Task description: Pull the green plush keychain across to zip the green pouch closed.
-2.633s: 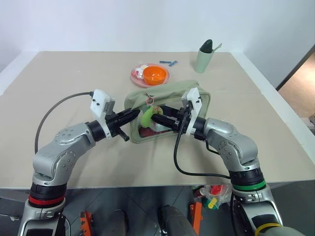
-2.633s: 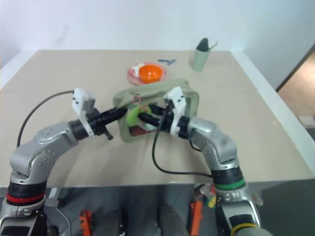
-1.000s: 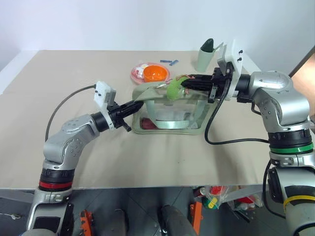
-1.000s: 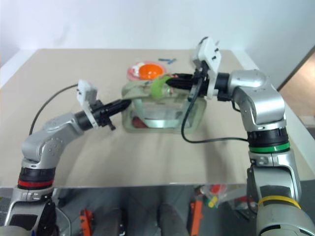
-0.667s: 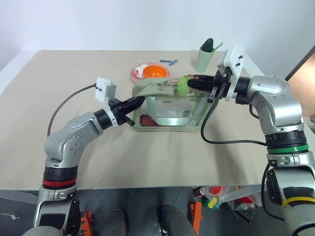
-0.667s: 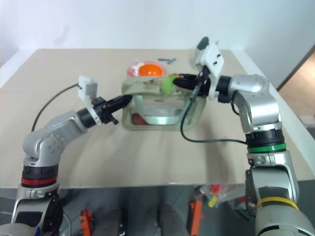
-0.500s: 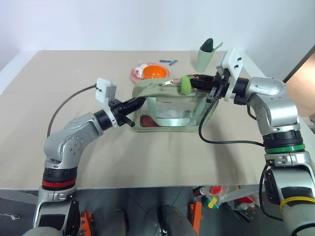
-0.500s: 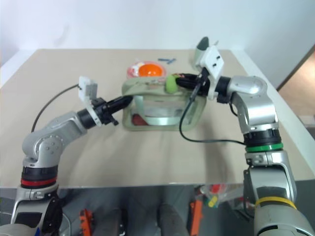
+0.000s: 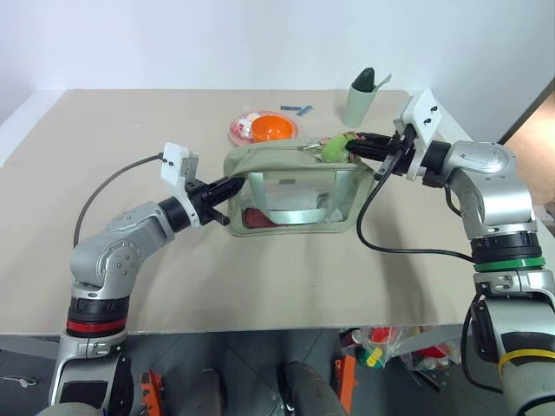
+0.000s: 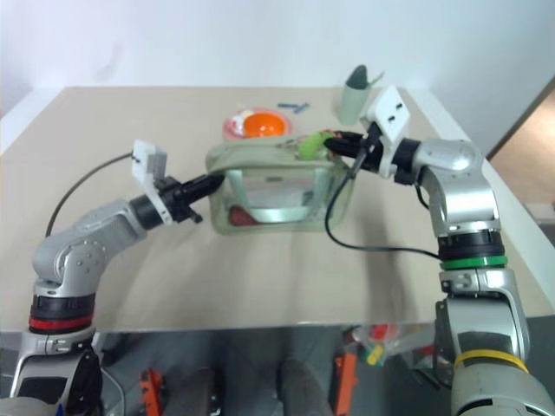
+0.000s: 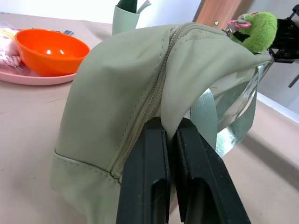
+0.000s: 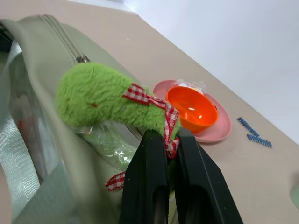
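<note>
The green pouch point(image 9: 290, 186) stands upright mid-table, its clear window side facing me and its top zipper point(image 11: 156, 88) drawn along most of its length. At the pouch's left end my left gripper point(image 9: 227, 185) is shut on a fold of the fabric point(image 11: 187, 84). The green plush keychain point(image 9: 336, 146), fuzzy lime with a red checked ribbon point(image 12: 154, 100), sits at the pouch's top right corner. My right gripper point(image 9: 354, 144) is shut on the keychain point(image 12: 100, 100), pulling from the right.
Behind the pouch an orange bowl point(image 9: 271, 129) rests on a pink plate point(image 9: 240, 134). A pale green cup point(image 9: 359, 100) stands at the back right, with small blue clips point(image 9: 297, 110) nearby. The table's right edge point(image 9: 486, 186) runs close to my right arm.
My right gripper has drawn the keychain further right along the pouch top to its right corner. The pouch now stands stretched between both grippers. The left gripper has kept its hold.
</note>
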Controlling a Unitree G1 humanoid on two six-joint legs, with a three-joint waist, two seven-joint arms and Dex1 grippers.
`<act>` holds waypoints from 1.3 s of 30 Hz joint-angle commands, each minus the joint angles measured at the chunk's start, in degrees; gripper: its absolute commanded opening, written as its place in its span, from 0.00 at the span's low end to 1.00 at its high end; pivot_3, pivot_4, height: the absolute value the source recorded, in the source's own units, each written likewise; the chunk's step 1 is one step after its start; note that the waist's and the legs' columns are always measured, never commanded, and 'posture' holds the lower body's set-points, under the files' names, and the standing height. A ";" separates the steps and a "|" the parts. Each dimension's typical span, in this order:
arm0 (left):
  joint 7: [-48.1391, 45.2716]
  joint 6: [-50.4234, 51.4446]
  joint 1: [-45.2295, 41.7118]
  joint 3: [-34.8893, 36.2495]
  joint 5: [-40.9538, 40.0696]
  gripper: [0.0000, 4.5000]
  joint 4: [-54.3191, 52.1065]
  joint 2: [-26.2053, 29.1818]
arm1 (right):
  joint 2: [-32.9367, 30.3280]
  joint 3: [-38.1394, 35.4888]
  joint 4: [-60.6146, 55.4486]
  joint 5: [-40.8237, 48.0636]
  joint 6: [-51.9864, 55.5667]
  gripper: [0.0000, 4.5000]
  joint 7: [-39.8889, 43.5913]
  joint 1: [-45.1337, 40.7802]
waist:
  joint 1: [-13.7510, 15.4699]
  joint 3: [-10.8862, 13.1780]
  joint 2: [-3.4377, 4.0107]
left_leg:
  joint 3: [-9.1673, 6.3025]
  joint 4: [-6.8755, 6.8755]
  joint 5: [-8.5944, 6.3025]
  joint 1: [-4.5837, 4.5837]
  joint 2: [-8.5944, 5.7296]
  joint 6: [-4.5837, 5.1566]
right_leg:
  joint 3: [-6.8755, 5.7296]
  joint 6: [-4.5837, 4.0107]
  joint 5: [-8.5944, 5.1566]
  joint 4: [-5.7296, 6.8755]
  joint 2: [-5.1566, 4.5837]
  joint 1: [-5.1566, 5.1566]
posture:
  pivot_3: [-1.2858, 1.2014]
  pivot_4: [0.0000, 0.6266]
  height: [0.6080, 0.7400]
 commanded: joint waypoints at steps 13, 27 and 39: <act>-0.31 -3.03 0.00 -0.85 3.90 0.00 -4.64 1.24 | -9.50 -6.75 8.20 -7.56 -3.62 0.01 -9.54 4.41 | -0.04 0.00 0.00 | 0.05 -0.01 0.00 0.04 -0.02 0.00 | 0.08 0.00 0.00 0.00 -0.01 0.02 | 0.52 0.24 1.00; -0.25 -4.17 -0.87 -2.02 6.03 0.00 -4.40 -0.10 | 2.26 3.40 1.29 -16.51 -7.70 0.01 -16.43 18.48 | -0.31 0.00 0.00 | 0.15 0.06 0.03 0.17 -0.04 -0.03 | 0.31 0.14 0.16 0.03 0.03 0.07 | 0.52 0.24 1.00; -6.25 -5.96 1.24 -4.40 8.19 0.31 -5.61 3.70 | 3.32 -4.68 3.14 -8.31 -11.59 0.30 -13.62 14.50 | -0.28 0.00 0.00 | 0.19 0.08 0.05 0.19 -0.07 -0.05 | 0.40 0.18 0.19 0.00 0.02 0.11 | 0.52 0.24 1.00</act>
